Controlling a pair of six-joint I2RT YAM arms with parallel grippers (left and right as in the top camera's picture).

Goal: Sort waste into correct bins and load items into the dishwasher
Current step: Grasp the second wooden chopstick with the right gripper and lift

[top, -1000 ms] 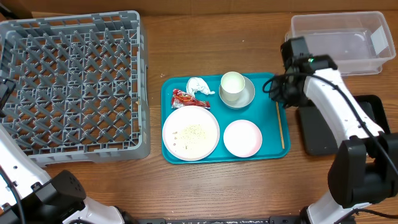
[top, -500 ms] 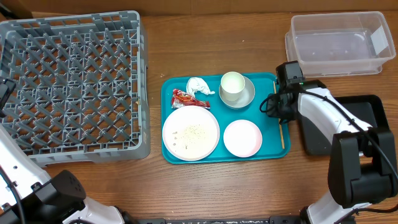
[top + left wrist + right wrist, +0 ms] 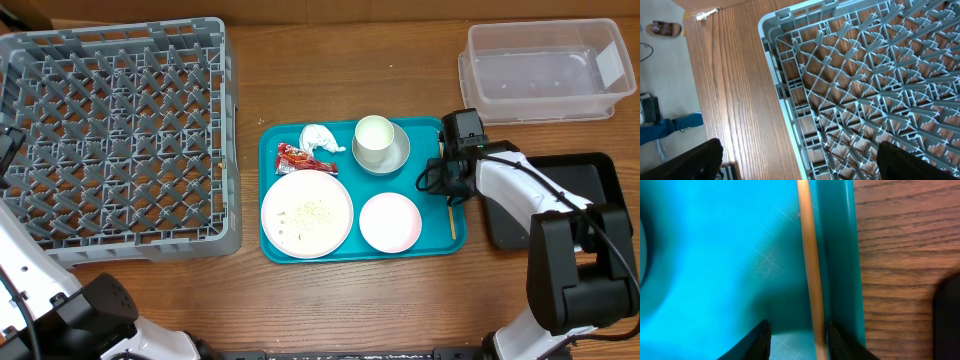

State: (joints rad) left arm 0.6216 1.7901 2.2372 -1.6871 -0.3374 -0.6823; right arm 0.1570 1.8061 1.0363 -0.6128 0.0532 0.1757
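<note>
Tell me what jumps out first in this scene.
The teal tray in the middle of the overhead view draws the eye first, crowded with a crumb-strewn plate and other dishes. The right gripper hangs open over its right edge, fingers either side of a wooden stick. A large grey dish rack fills the left side.

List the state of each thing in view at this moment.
dish rack, empty
large plate, crumbs on it, on tray
pink plate, empty, on tray
cup, upright in grey bowl
red wrapper, lying on tray
tissue, crumpled on tray
wooden stick, lying along tray's right wall
clear bin, empty
right gripper, open, straddling wooden stick
left gripper, open above dish rack
</note>
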